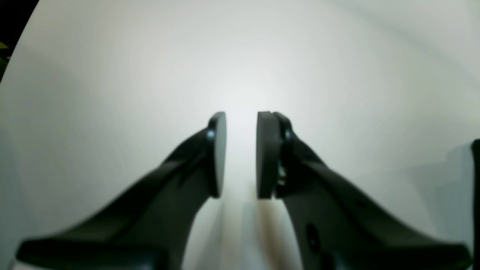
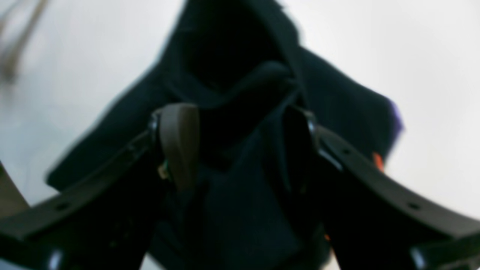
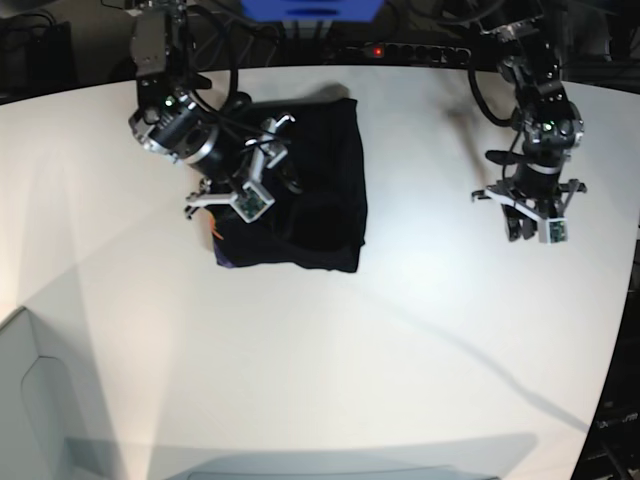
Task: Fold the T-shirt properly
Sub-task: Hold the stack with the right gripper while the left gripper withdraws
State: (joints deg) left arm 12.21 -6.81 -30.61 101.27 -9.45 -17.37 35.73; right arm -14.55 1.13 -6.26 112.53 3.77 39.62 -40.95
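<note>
The black T-shirt [image 3: 310,190] lies as a folded rectangle on the white table [image 3: 420,350], left of centre toward the back. My right gripper [image 3: 250,165] hovers over its left part. In the right wrist view that gripper [image 2: 240,146] stands open, its pads wide apart, with a bunched fold of the T-shirt [image 2: 240,75] under and between them. Orange print [image 2: 378,160] and purple print [image 2: 395,116] show at the cloth's edge. My left gripper [image 3: 530,225] hangs over bare table at the right, away from the shirt. Its pads [image 1: 268,153] stand a narrow gap apart with nothing between.
A power strip with a red light [image 3: 375,50] and a blue box [image 3: 310,8] sit behind the table's far edge, with cables around both arm bases. A pale grey surface [image 3: 30,400] adjoins the table at the lower left.
</note>
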